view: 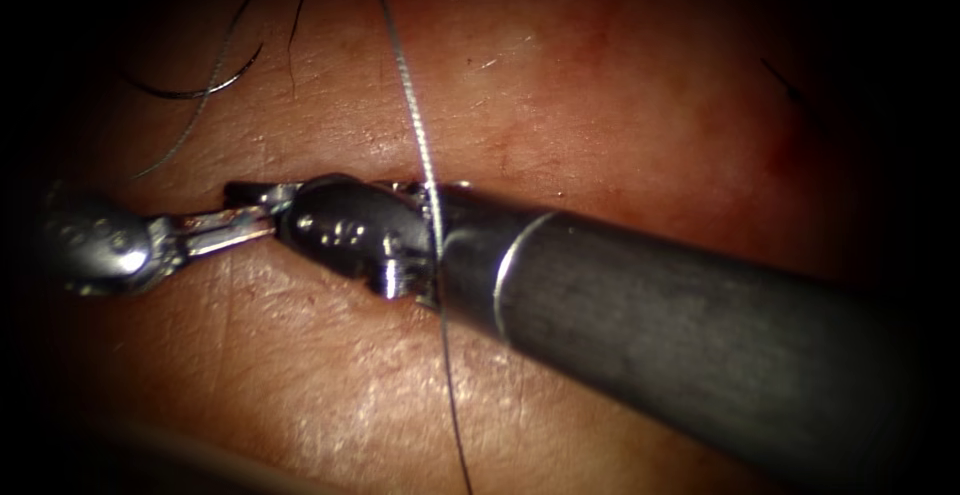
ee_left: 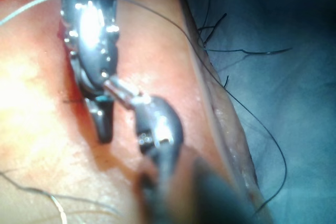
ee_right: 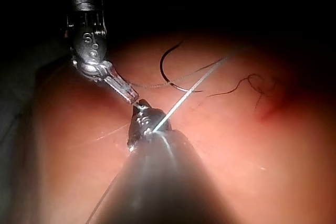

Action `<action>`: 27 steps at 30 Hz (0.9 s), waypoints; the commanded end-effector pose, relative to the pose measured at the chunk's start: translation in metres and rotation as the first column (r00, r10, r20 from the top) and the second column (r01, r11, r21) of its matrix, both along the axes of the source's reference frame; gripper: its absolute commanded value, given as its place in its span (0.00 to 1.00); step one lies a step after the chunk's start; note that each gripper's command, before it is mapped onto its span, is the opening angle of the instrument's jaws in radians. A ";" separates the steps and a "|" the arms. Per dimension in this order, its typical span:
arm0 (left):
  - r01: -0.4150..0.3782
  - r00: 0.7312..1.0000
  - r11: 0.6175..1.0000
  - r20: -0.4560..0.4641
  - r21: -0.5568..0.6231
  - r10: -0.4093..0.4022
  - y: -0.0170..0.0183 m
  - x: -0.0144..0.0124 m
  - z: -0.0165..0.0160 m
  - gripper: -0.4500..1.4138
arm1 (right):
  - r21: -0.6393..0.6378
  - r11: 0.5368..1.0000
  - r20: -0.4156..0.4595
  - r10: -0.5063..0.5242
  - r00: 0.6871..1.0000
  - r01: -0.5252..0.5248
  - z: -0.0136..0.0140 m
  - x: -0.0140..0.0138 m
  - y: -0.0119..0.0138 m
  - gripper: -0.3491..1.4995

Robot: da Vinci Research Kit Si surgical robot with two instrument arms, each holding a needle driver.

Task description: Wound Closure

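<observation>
Tissue [view: 620,85] w/ cut [view: 400,187] running across. Needle [view: 205,83] lies free on tissue, upper left, not in it. Left pincer [view: 235,230] and right pincer [view: 262,195] meet tip to tip at cut; can't tell either's grip. Thread [view: 420,145] crosses right tool's wrist.

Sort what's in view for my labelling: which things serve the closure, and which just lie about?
In the job: left tool, right tool, thread, needle lying free on the tissue, held by neither tool.
Lying about: loose thread ends, blue cloth.
</observation>
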State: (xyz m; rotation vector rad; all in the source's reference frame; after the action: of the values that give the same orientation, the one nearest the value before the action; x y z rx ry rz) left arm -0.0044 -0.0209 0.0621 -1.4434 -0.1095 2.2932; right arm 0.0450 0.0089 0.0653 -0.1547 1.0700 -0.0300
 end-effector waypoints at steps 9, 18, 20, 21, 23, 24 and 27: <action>-0.001 1.000 1.000 0.001 0.003 0.001 -0.0002 0.0024 0.0003 0.00 | 0.033 0.997 -0.030 0.076 0.997 -0.075 0.0016 -0.0011 -0.0022 0.99; 0.028 1.000 1.000 -0.010 0.000 -0.028 0.0013 0.0065 -0.0003 0.00 | 0.089 0.988 -0.022 0.125 0.992 -0.123 -0.0005 -0.0094 -0.0049 0.99; 0.032 0.999 0.999 -0.017 -0.003 -0.032 0.0011 0.0069 -0.0002 0.00 | 0.089 0.987 -0.012 0.135 0.991 -0.134 -0.0009 -0.0108 -0.0055 0.99; 0.032 0.999 0.999 -0.018 -0.005 -0.032 0.0010 0.0071 -0.0001 0.00 | 0.089 0.987 -0.013 0.138 0.990 -0.137 -0.0010 -0.0115 -0.0058 0.99; 0.034 0.999 0.999 -0.024 -0.015 -0.034 0.0003 0.0075 0.0007 0.00 | 0.088 0.985 -0.001 0.148 0.989 -0.147 -0.0018 -0.0139 -0.0069 0.99; 0.035 0.999 0.999 -0.027 -0.019 -0.035 0.0001 0.0077 0.0011 0.00 | 0.089 0.985 0.001 0.149 0.989 -0.149 -0.0019 -0.0146 -0.0072 0.99; 0.044 0.998 0.998 -0.041 -0.046 -0.045 -0.0013 0.0078 0.0035 0.00 | 0.100 0.981 0.007 0.169 0.986 -0.168 -0.0027 -0.0177 -0.0083 0.99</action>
State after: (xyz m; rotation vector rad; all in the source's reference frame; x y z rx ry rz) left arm 0.0030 -0.0222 0.0668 -1.4223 0.0071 2.3082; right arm 0.0260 0.0009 0.0619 -0.1614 1.0544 0.1752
